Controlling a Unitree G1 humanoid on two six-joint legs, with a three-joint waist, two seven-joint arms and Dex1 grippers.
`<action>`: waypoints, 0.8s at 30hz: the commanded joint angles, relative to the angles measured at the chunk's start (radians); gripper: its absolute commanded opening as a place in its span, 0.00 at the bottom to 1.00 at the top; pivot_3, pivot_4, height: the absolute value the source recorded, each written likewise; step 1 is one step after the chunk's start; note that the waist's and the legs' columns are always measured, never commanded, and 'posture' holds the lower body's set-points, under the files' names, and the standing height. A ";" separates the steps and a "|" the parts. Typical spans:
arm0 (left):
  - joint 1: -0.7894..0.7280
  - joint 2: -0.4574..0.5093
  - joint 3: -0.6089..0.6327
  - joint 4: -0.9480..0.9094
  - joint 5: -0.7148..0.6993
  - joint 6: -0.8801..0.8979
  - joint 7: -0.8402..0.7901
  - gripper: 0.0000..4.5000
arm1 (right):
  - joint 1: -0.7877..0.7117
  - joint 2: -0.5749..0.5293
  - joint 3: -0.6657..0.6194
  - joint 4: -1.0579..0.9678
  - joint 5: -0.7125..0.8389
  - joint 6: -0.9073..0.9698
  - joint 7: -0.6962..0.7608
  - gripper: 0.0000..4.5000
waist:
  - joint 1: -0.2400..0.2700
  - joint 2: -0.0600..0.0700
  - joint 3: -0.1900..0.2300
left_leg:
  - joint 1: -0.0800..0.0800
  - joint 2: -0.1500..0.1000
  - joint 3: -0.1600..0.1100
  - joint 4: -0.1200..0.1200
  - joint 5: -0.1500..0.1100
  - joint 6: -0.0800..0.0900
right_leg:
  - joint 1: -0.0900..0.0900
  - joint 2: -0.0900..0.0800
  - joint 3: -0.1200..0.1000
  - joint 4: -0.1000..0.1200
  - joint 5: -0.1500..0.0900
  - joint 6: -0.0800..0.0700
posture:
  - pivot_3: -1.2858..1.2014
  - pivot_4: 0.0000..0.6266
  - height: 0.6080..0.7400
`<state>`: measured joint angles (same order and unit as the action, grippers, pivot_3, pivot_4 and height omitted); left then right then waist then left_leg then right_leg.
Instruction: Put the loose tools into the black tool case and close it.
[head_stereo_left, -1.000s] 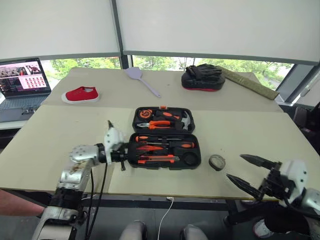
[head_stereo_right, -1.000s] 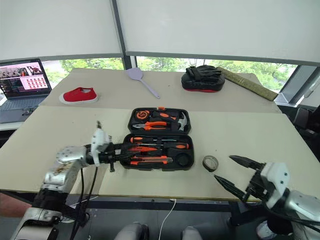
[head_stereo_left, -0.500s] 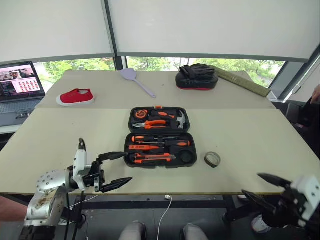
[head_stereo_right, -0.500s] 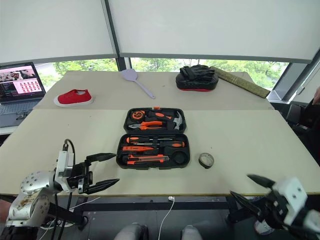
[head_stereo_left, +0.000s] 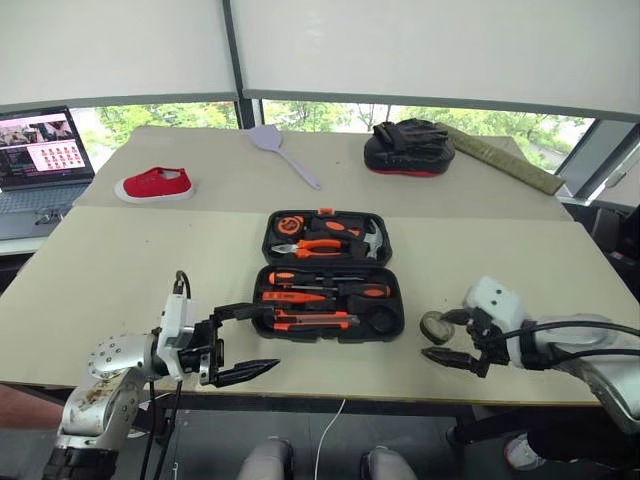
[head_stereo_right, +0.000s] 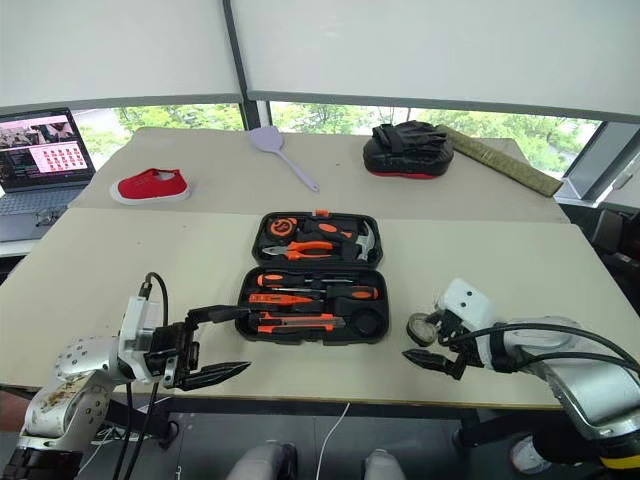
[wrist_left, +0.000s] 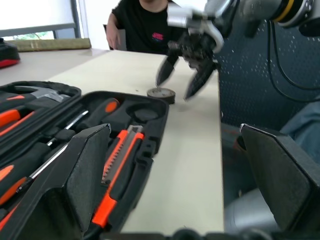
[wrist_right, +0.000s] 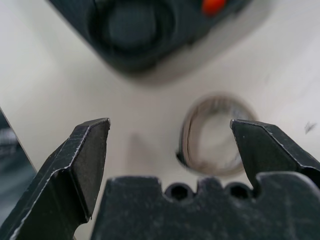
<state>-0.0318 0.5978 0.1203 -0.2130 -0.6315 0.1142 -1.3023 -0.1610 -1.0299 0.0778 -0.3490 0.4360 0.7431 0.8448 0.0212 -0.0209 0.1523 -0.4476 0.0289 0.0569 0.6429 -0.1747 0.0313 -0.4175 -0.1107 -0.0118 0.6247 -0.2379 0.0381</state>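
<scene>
Two pale beige desks (head_stereo_left: 120, 270) stood end to end under blinds and windows, w/ a laptop off the far-left corner. The rectangular black moulded plastic tool case (head_stereo_left: 330, 275) lay open at the middle of the near desk, close to its back edge. Slim orange-and-black-handled screwdrivers (head_stereo_left: 330, 292) and the orange-black utility knife (head_stereo_left: 318, 320) sat in the near half's recesses; orange pliers (head_stereo_left: 315, 247) in the far half.

What changed: a sec earlier the left gripper (head_stereo_left: 245, 343) was at the case's left end, fingers nearly together. Now it had backed off to the desk's front edge, left of the case — fingers wide apart, nothing in them. Reads as a tool just dropped in.

The right gripper (head_stereo_right: 425, 342) had been low beyond the front-right edge; it had swung in over the desk, angled down, fingers spread wide. The small grey-black tape roll (wrist_right: 215, 135) lay flat on the desk just right of the case's near-right corner — not yet gripped; right wrist view put it between the fingers, nearer one.

Judgement: the roll was the only loose tool I could spot; the round recess (head_stereo_right: 367, 321) in the case's near-right corner looked free for it. Then shut the lid.
</scene>
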 joint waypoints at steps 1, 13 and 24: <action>0.034 -0.005 -0.005 -0.063 -0.013 -0.012 0.007 0.99 | -0.053 -0.009 0.050 0.039 -0.072 -0.013 0.021 1.00 | -0.005 0.000 0.000 | 0.000 0.000 0.001 0.000 0.000 0.000 | 0.000 0.000 0.000 0.000 0.000 0.000 | 0.52 0.24 1.00; 0.036 -0.005 -0.015 -0.080 0.009 -0.019 0.044 1.00 | -0.112 0.064 0.070 0.111 -0.144 -0.092 0.060 0.31 | -0.008 -0.001 0.001 | 0.002 0.005 0.005 0.003 0.003 -0.003 | -0.001 0.005 0.001 0.001 -0.001 -0.004 | 0.52 0.24 1.00; 0.021 -0.007 -0.022 -0.074 0.019 -0.024 0.057 1.00 | -0.341 0.134 -0.010 -0.026 0.139 0.085 0.211 0.00 | -0.024 -0.002 0.001 | 0.002 0.007 0.004 0.003 0.003 -0.003 | -0.003 0.009 0.004 0.002 0.005 -0.005 | 0.52 0.24 1.00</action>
<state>-0.0037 0.5872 0.0939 -0.2626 -0.6118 0.1078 -1.2481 -0.4367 -0.9132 0.0988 -0.3252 0.4932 0.7544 1.0484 -0.0025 -0.0228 0.1536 -0.4446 0.0367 0.0597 0.6463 -0.1718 0.0285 -0.4200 -0.0992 -0.0068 0.6268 -0.2321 0.0347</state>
